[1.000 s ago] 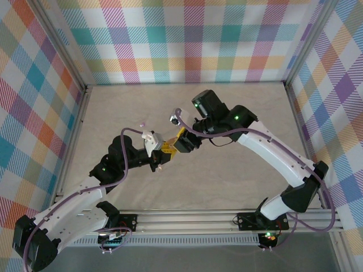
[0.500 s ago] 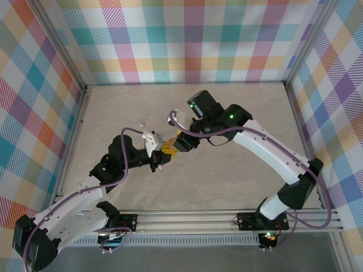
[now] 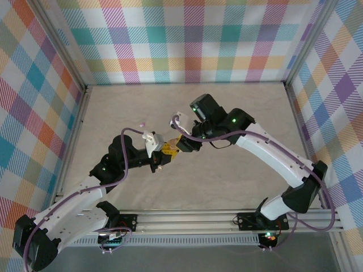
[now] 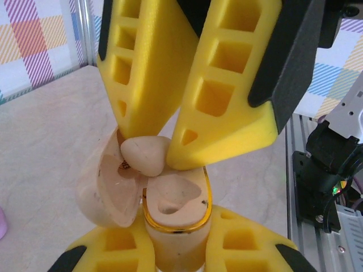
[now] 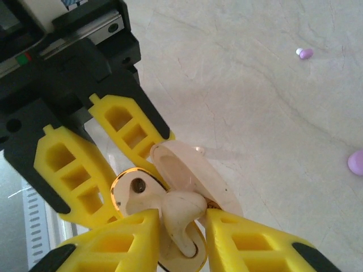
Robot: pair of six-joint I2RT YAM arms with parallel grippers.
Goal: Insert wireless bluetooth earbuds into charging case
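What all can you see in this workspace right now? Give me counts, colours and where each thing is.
cream-white plastic earbuds: two, cream, one between the right gripper's fingers just over the open case, the other loose on the table.
cream charging case with a gold rim: one, cream and gold, lid open, gripped by the left gripper.
light purple plastic earbud: one, purple, loose on the table.
purple rounded piece: one, purple, on the table, cut off by the picture's edge; cannot tell what it is.
beige marbled table: one, beige, under everything.
checked wall panels: pastel plaid, on three sides.
left gripper: one, yellow fingers, shut on the case.
right gripper: one, yellow fingers, closing on the cream earbud.
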